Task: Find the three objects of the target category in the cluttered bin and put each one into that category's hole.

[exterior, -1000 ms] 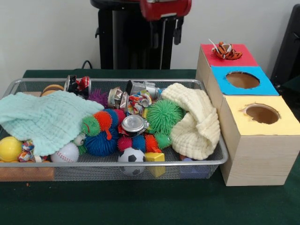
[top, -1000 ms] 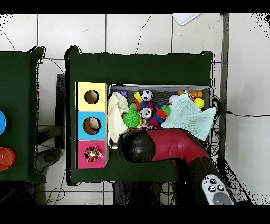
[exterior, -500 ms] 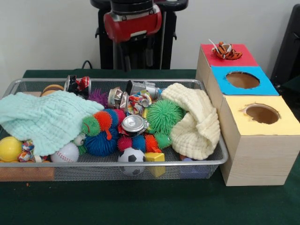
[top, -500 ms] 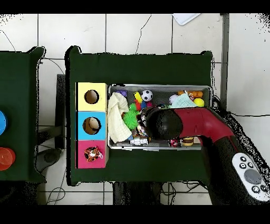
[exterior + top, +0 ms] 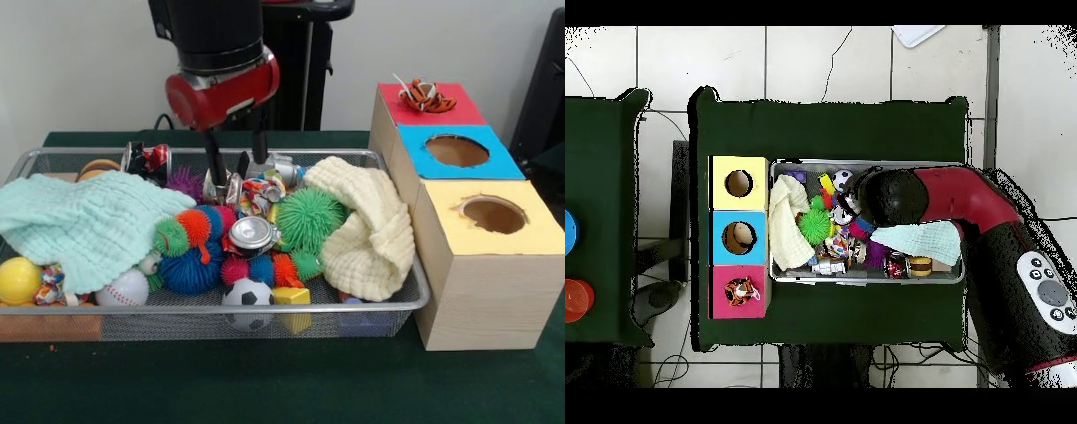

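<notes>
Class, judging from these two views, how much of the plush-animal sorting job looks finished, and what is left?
One tiger toy sits on the red hole, not clearly dropped through. The gripper hangs open and empty over spiky toys in the wire bin. No other plush animals show; they may lie under the cloths.

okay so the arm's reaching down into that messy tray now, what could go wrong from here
The claw hangs open over the spiky toys in the middle of the tray, so it may well close on one of them rather than a plush toy. No plush animal shows in the tray; any could be under the mint cloth or the cream cloth, and a blind grab may snag fabric. The tiger toy lies on the red hole rather than through it, so it may not count.
</notes>
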You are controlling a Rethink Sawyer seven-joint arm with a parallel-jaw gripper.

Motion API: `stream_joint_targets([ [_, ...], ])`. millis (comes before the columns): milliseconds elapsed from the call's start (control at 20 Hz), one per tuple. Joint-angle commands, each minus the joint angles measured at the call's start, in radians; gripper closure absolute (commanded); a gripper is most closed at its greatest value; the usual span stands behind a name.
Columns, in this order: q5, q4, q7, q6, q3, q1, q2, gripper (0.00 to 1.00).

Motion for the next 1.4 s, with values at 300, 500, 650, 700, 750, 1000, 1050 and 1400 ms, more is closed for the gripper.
stream_joint_targets([
  [300,-0.163,-0.110,-0.371,0.113,-0.013,-0.069,0.094,0.00],
  [500,-0.210,-0.119,-0.383,0.104,-0.031,-0.091,0.095,0.00],
  [650,-0.242,-0.131,-0.385,0.108,-0.041,-0.109,0.107,0.00],
  [700,-0.250,-0.136,-0.381,0.112,-0.044,-0.114,0.119,0.00],
  [750,-0.256,-0.138,-0.379,0.103,-0.042,-0.120,0.135,0.00],
  [1000,-0.286,-0.138,-0.407,0.039,-0.019,-0.181,0.212,0.00],
  [1050,-0.300,-0.144,-0.407,0.019,-0.018,-0.187,0.236,0.00],
  [1400,-0.392,-0.221,-0.379,0.013,-0.061,-0.190,0.364,0.00],
])
